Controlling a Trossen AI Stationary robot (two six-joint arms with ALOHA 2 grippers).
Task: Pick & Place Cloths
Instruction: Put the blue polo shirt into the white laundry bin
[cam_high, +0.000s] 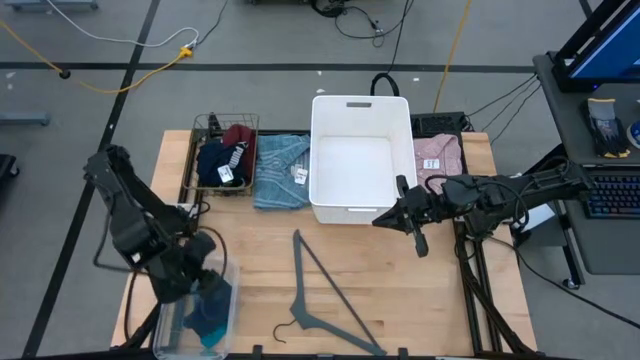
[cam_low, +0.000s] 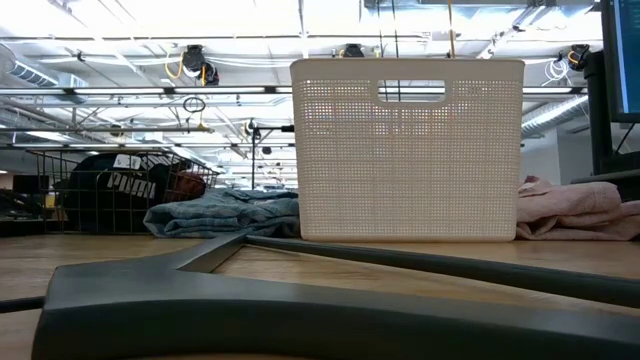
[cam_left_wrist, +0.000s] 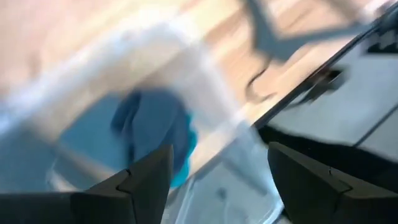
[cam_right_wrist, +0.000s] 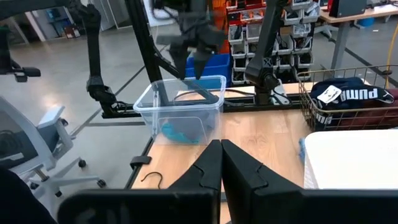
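My left end effector (cam_high: 207, 262) hangs directly over the clear plastic bin (cam_high: 168, 338) at the near left corner of the bench (cam_high: 260, 262). Its two fingers stand apart, released, with nothing between them. Straight below, inside the bin, lies a bunched teal and blue cloth (cam_left_wrist: 163, 134), so the drop appears made. The wrist view is smeared, and I cannot tell how that cloth is folded or which way it runs.

Right of the bin, a grey hanger (cam_high: 325, 298) lies flat on the wood; it is not one of the cloths.

Farther from the bin, my right end effector (cam_high: 418, 243) hovers beside the white basket's (cam_high: 360, 108) near right corner, fingers pressed together and gripping nothing.

Farthest from the bin, along the back edge, wait the remaining cloths. A wire basket (cam_high: 199, 130) straight behind the bin holds navy and maroon garments (cam_high: 222, 157). Just to its right a folded light-blue cloth (cam_high: 280, 172) touches the white basket's left wall, its long axis running front to back. A pink cloth (cam_high: 440, 157) lies on the white basket's far side.

I judge my left arm nearer the wire basket and blue cloth, my right nearer the pink one. The white basket's wall cuts off part of the pink cloth.
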